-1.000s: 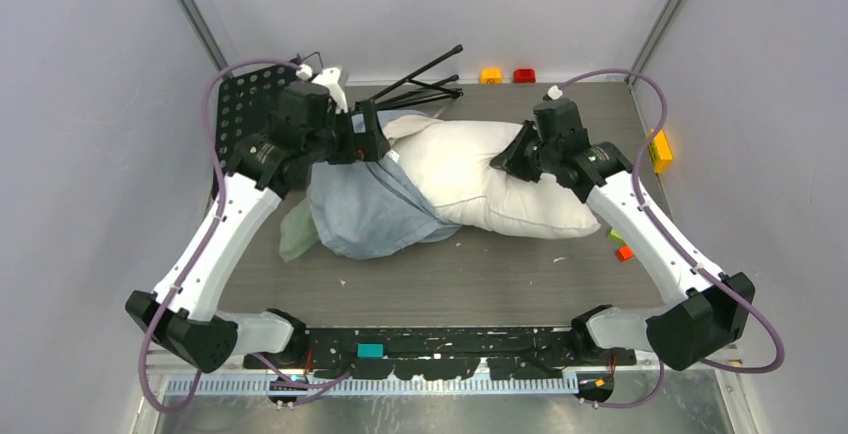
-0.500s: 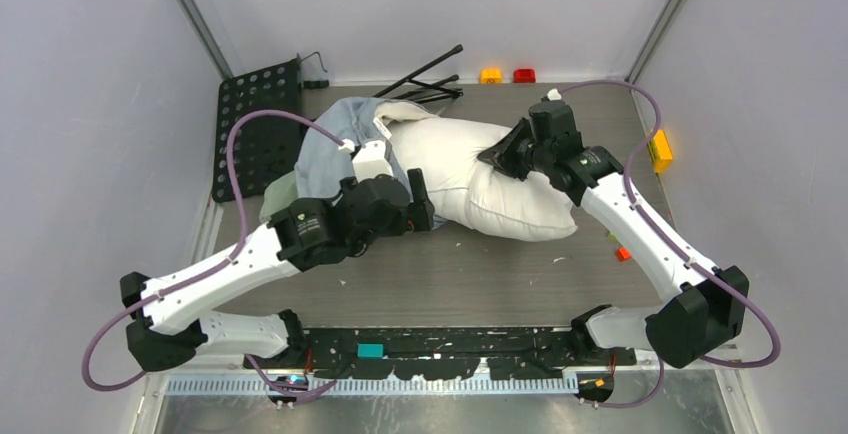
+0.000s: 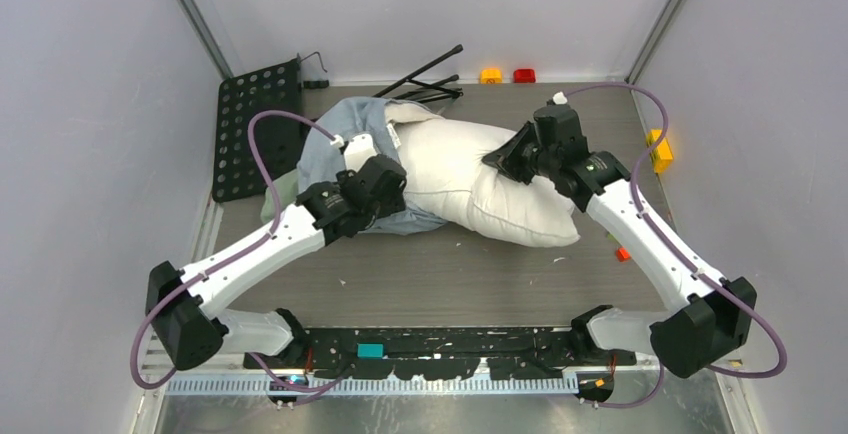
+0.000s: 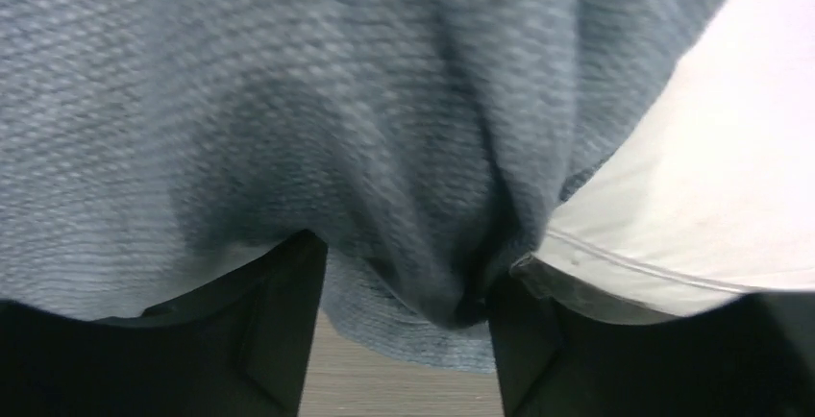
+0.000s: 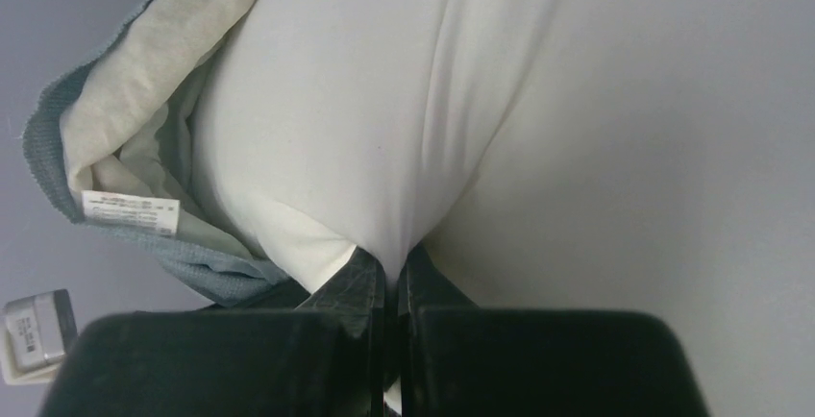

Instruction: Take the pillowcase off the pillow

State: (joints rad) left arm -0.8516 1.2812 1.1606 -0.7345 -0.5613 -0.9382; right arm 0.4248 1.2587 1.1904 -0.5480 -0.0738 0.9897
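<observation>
Left wrist: my left hand (image 4: 404,265) is straddling a fold of pale blue-grey cloth pillowcase (image 4: 288,100); clamped or not, I cannot tell. Right hand (image 5: 389,265) is pinching plump white stuffed pillow (image 5: 432,100). Pillowcase is sheathing pillow's left end on counter (image 3: 450,274). Next, I judge: clamp, drag leftward.

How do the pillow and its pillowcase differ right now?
The pillowcase is blue-grey and limp; the pillow is plain white and plump. The pillowcase is bunched over the pillow's left end, leaving most of it bare. The right gripper pinches the pillow; the left gripper straddles a pillowcase fold. Both are soft cloth.
</observation>
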